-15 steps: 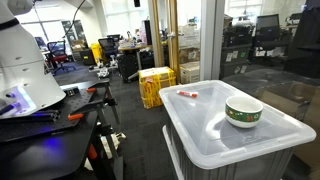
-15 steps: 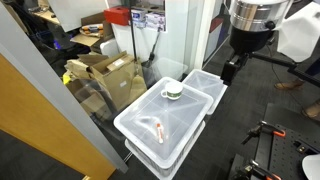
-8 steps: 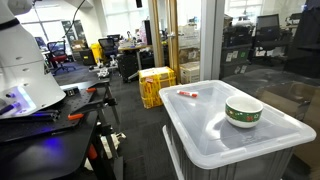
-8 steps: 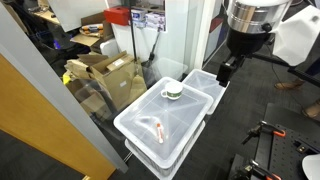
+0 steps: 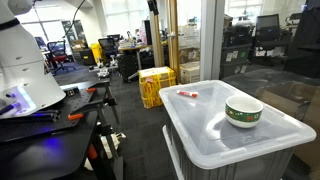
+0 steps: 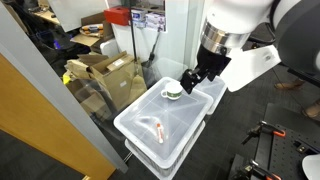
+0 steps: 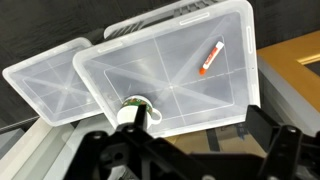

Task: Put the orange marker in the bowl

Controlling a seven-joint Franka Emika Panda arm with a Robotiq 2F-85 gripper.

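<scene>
The orange marker (image 5: 187, 94) lies flat on the clear plastic bin lid (image 5: 215, 135), near one end. It also shows in an exterior view (image 6: 158, 128) and in the wrist view (image 7: 211, 57). The white bowl with a green band (image 5: 244, 111) stands upright on the same lid toward the other end, and shows in an exterior view (image 6: 174, 92) and the wrist view (image 7: 137, 113). My gripper (image 6: 190, 79) hangs in the air beside and above the bowl. In the wrist view its fingers (image 7: 190, 150) are spread wide and hold nothing.
A second clear bin lid (image 6: 208, 85) adjoins the first. Yellow crates (image 5: 156, 85) stand on the floor behind. Cardboard boxes (image 6: 105, 75) sit behind a glass wall. A workbench with tools (image 5: 50, 115) stands across the aisle.
The arm has swung in and down from the upper right of an exterior view toward the bowl. Marker and bowl have not moved.
</scene>
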